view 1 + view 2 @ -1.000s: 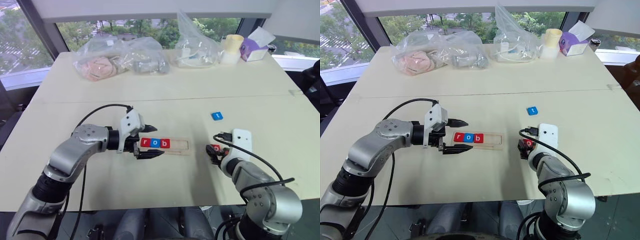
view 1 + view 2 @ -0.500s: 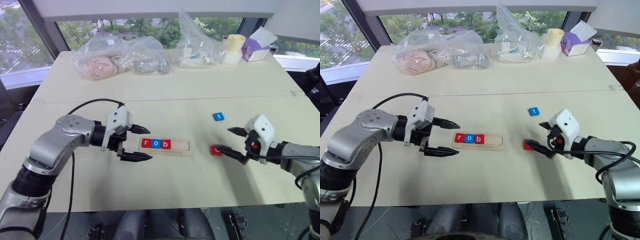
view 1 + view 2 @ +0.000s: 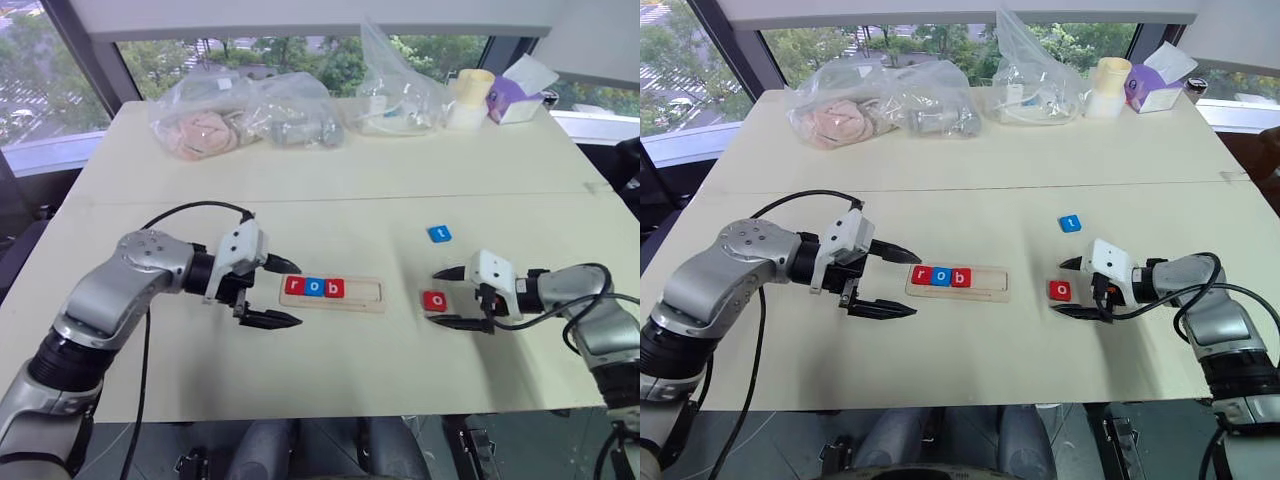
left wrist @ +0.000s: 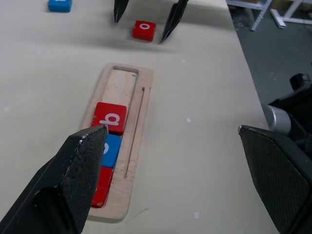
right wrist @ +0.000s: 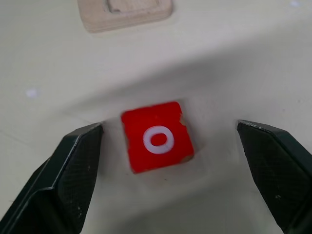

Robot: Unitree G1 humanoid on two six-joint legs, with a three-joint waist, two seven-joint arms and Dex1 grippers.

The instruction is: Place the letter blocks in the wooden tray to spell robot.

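Right wrist view: red "o" block (image 5: 157, 137) seen flat on table (image 5: 253, 58) between spread fingers of right gripper (image 5: 170, 165), untouched; judged light, rigid, thin, best pinched by opposite edges; left gripper (image 3: 272, 292) open beside wooden tray (image 3: 365, 292)

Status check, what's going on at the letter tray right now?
Left gripper open beside long pale-wood tray, which holds r, o, b. Right gripper open, fingers straddling red square "o" tile flat on table. Blue "t" tile loose beyond. Nothing blocking.
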